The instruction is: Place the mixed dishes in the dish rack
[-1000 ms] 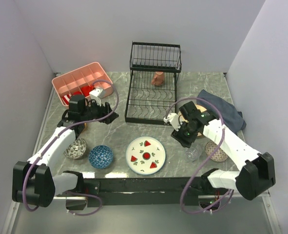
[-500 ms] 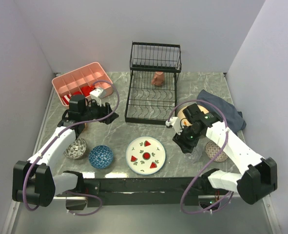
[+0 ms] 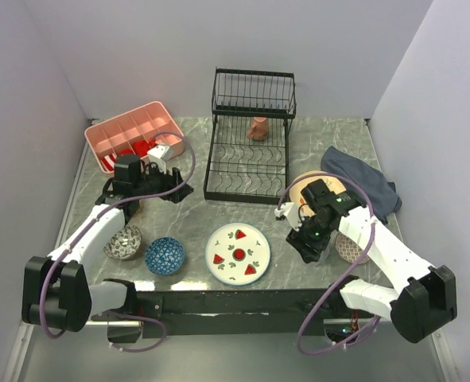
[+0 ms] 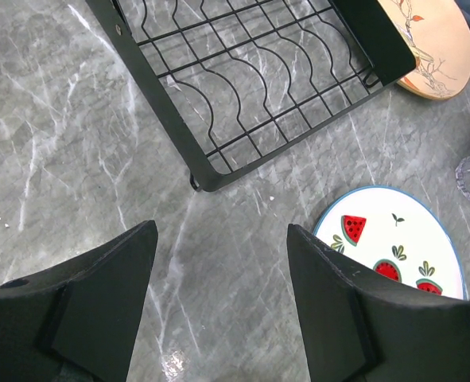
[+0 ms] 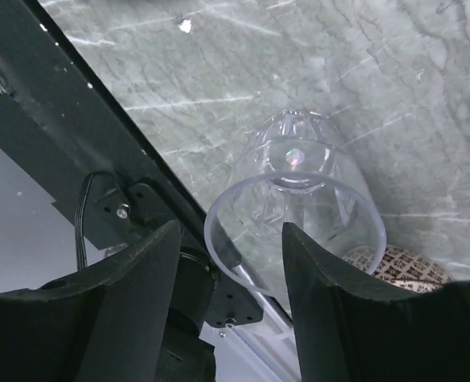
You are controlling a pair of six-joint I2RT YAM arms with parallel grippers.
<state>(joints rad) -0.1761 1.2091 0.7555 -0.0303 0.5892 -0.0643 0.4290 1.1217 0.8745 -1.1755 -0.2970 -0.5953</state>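
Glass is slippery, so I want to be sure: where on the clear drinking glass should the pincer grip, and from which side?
Probably the rim wall of the clear drinking glass, from above: it stands upright, mouth up, and one stretch of its rim lies inside the open right pincer.

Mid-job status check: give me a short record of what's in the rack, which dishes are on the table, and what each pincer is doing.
in rack: only the terracotta cup is visible, at the back of the dish rack
on table: watermelon plate, blue bowl, grey bowl, brown bowl, bird plate, clear glass
left pincer: open, holding nothing, over bare table near the rack's front corner
right pincer: open, just above the clear glass, not gripping it
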